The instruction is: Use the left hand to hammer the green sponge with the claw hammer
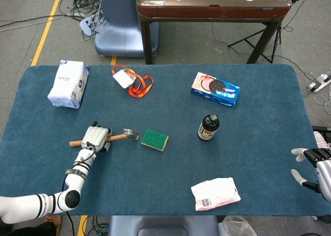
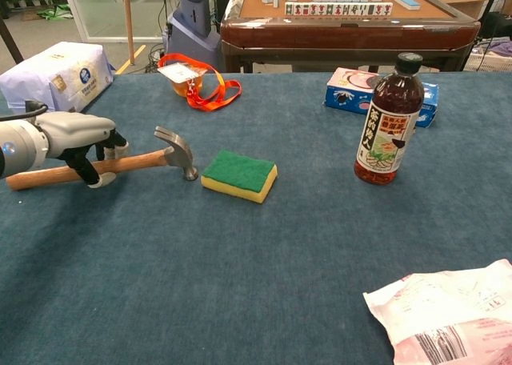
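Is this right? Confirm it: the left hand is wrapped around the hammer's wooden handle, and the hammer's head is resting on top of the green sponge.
Not quite. The left hand does wrap the claw hammer by its wooden handle, but the head is not on the green sponge; it sits on the table just left of it, with a gap between. The chest view shows this.

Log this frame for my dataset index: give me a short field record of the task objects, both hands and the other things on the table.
tool: claw hammer, lying on the blue table, head pointing at the sponge
target: green sponge, flat on the table, a small gap from the hammer head
left hand: left hand over the wooden handle, fingers curled around it; hammer not lifted
right hand: right hand at the table's right edge, fingers apart, holding nothing
other items: tea bottle upright; cookie box; white paper pack; orange lanyard; white-and-pink pouch
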### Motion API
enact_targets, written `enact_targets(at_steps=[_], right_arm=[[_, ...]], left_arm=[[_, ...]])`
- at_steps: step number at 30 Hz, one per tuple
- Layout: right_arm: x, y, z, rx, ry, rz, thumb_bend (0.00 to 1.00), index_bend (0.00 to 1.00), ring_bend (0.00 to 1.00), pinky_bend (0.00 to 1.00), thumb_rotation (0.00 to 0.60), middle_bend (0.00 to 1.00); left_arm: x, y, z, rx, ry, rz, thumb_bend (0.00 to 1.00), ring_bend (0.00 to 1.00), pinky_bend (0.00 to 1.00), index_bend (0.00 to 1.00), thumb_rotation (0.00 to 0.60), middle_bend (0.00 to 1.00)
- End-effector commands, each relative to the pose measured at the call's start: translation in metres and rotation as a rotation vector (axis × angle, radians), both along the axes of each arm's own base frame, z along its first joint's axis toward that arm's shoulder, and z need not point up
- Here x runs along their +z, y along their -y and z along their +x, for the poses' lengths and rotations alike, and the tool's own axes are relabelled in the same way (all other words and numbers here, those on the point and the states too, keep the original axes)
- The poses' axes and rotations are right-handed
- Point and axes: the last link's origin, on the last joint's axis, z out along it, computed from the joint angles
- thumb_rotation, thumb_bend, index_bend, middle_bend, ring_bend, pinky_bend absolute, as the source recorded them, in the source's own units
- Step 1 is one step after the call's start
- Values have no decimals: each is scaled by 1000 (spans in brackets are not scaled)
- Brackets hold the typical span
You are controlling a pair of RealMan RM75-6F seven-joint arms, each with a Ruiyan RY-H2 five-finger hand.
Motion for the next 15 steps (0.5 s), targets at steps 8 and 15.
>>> enact_targets(at_steps=[8,15], right_arm=[[0,-1,1,-4,-3,-1,247,379,371,355,600,491],[0,-2,3,-7,-5,-3,247,379,371,355,600,494]], left_arm=[[1,-1,0,-9,4,2,426,354,80,455,600,485],[2,-3,-2,-17,-1,-2,440,375,81,476,600,503]])
